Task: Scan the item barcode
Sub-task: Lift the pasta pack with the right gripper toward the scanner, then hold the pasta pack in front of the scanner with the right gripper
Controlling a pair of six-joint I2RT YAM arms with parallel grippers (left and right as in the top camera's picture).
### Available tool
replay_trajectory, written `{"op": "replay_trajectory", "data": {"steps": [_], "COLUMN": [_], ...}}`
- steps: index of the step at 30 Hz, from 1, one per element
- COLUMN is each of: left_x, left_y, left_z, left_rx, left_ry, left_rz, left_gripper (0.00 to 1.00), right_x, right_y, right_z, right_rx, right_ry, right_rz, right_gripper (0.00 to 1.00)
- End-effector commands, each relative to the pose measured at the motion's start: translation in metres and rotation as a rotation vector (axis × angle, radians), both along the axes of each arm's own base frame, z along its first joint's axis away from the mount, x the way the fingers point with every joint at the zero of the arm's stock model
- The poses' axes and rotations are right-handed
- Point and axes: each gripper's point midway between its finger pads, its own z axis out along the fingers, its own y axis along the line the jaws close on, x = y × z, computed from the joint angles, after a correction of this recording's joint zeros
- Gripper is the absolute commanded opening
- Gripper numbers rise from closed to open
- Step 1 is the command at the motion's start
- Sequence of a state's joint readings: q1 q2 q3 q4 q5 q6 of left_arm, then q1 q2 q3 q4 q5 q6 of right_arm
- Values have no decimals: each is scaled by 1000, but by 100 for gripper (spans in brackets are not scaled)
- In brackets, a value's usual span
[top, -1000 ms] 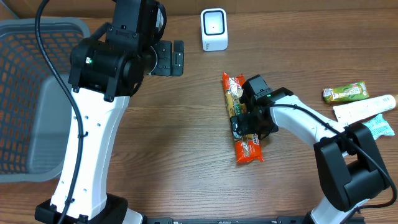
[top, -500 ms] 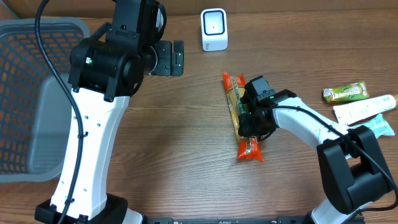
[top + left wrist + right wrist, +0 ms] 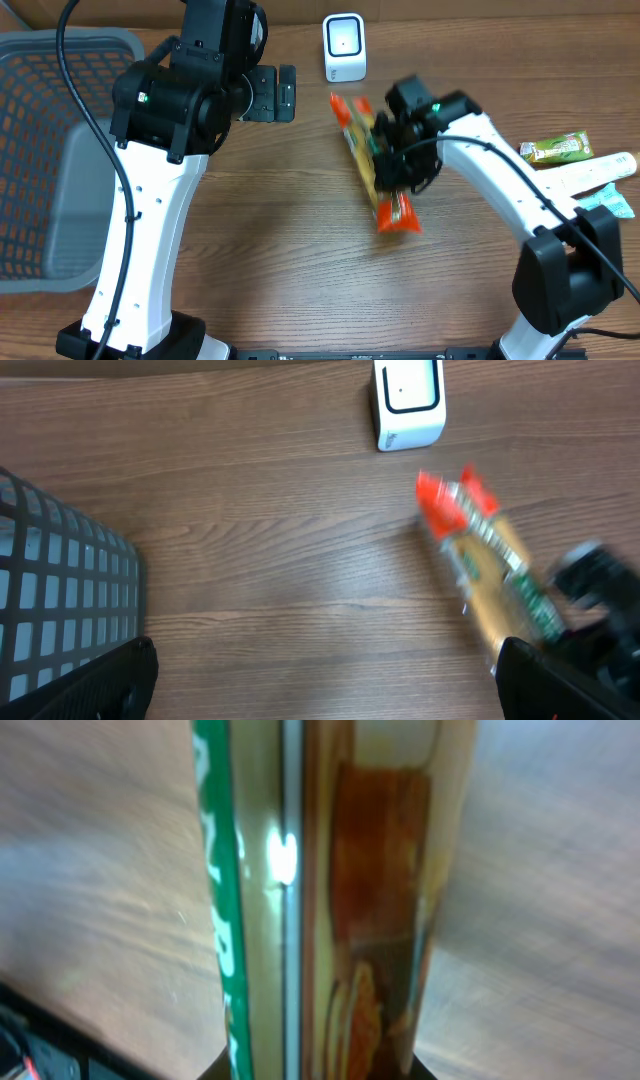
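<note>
Since second ago, snack packet [image 3: 358, 150] raised, swung toward scanner [image 3: 344, 47]; now tilted, blurred, at scanner's 5 o'clock. Right gripper [image 3: 388, 160] pinches packet mid-length. Left gripper [image 3: 272, 93] spread, idle. Risks: long packet pivots or slips in narrow pinch; barcode faces away from scanner.

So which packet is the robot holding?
The long packet with orange ends, clamped in the right gripper. The green packet lies untouched, farther to the right.
</note>
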State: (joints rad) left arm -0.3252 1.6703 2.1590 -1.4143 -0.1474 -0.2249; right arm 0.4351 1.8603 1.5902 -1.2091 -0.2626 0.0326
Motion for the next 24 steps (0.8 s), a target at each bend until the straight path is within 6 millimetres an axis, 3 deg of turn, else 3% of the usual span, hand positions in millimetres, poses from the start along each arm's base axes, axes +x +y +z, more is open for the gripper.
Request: {"op": "replay_trajectory", "data": {"steps": [1, 9, 16, 21, 24], "left_x": [2, 2, 2, 2, 2], "left_y": [3, 3, 3, 3, 3], "left_z": [-1, -1, -1, -1, -1], "left_rx": [19, 19, 19, 19, 19], "left_ry": [-1, -1, -1, -1, -1], "left_rz": [-5, -5, -5, -5, -5], "left_gripper": [100, 99, 100, 100, 100], "right_x": [36, 96, 163, 188, 202], "right_y": [-3, -19, -34, -34, -33], "right_z": [50, 79, 125, 132, 125], "right_rx": [-28, -139, -228, -284, -348], "right_ry": [-209, -493, -835, -952, -995], "right_rz": [4, -84, -237, -215, -200], "right_gripper": [4, 4, 4, 4, 4]}}
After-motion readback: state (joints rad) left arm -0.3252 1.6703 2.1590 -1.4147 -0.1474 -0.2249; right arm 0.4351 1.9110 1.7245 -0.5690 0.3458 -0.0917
